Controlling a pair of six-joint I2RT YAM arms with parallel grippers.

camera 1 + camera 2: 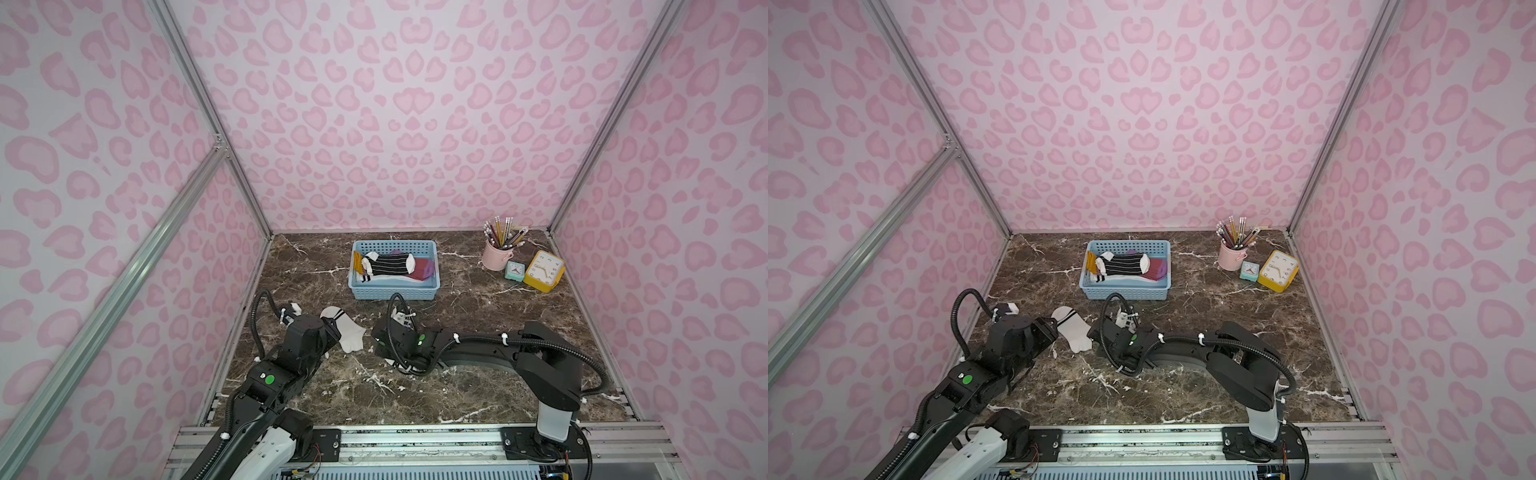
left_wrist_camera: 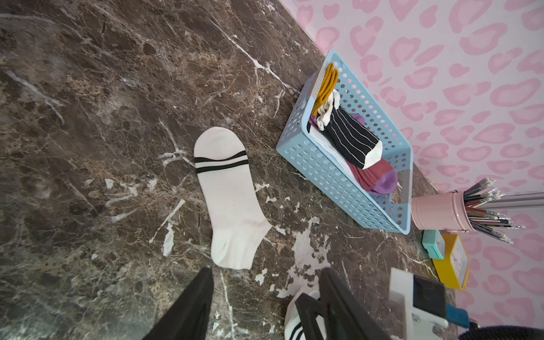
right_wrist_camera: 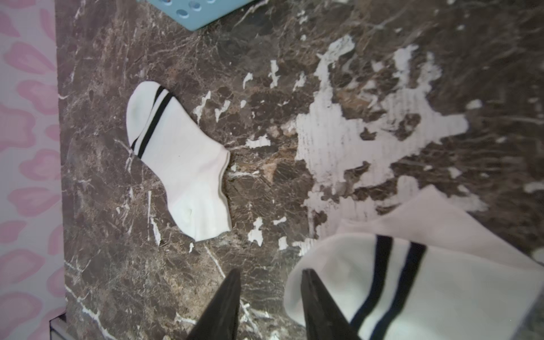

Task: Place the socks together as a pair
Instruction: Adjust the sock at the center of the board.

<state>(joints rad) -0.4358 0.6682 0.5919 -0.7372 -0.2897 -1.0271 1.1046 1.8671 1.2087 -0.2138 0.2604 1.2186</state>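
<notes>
A white sock with two black bands [image 1: 348, 333] [image 2: 228, 200] lies flat on the marble table between my two arms. My left gripper [image 2: 266, 273] hovers just short of its cuff end, open, with only bare marble between the fingers. A second white banded sock [image 3: 412, 279] [image 2: 294, 319] lies mostly under my right arm. My right gripper [image 3: 270, 272] is open over the table at that sock's toe; one fingertip [image 3: 309, 282] overlaps the toe edge and nothing sits between the jaws. A black striped sock [image 1: 390, 264] and maroon socks [image 1: 422, 268] rest in the basket.
The blue perforated basket [image 1: 395, 293] stands at the back centre. At the back right are a pink pencil cup [image 1: 496, 255], a small teal clock [image 1: 514, 271] and a yellow clock [image 1: 544, 270]. Pink patterned walls enclose three sides.
</notes>
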